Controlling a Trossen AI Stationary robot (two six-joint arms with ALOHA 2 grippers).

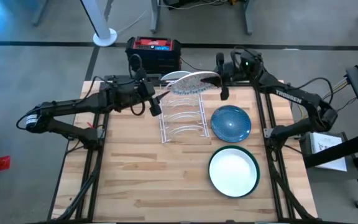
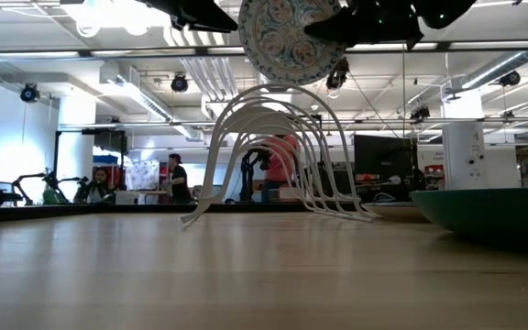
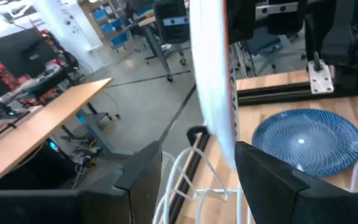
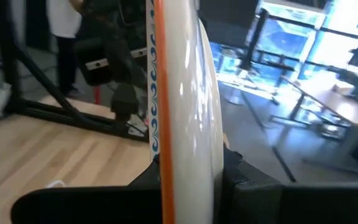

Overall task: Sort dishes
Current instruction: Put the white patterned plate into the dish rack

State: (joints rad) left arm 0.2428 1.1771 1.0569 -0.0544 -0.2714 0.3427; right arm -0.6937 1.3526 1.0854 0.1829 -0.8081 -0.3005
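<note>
The white floral dish (image 1: 188,81) stands on edge in the air above the far end of the white wire rack (image 1: 182,118). Its patterned face shows in the low view (image 2: 291,37). My right gripper (image 1: 219,79) is shut on it. My left gripper (image 1: 154,104) is open just left of the rack. In its wrist view the floral dish (image 3: 213,81) stands farther off, between the fingers, and I see no touch. The blue speckled dish (image 1: 230,122) lies flat right of the rack. A dish with a white inside and a green rim (image 1: 234,171) lies nearer. My right gripper pinches the floral dish's rim (image 4: 173,155) between its two fingers, one on each face. The fingers come about level from the table's right side. The dish stands nearly upright, lifted clear above the rack's wires.
A red and black box (image 1: 154,53) stands beyond the table's far edge. Bare wood lies on the near left of the table (image 1: 135,180). Whether the green-rimmed dish is one dish or a white one in a green one, I cannot tell. People show in the room behind (image 2: 177,174).
</note>
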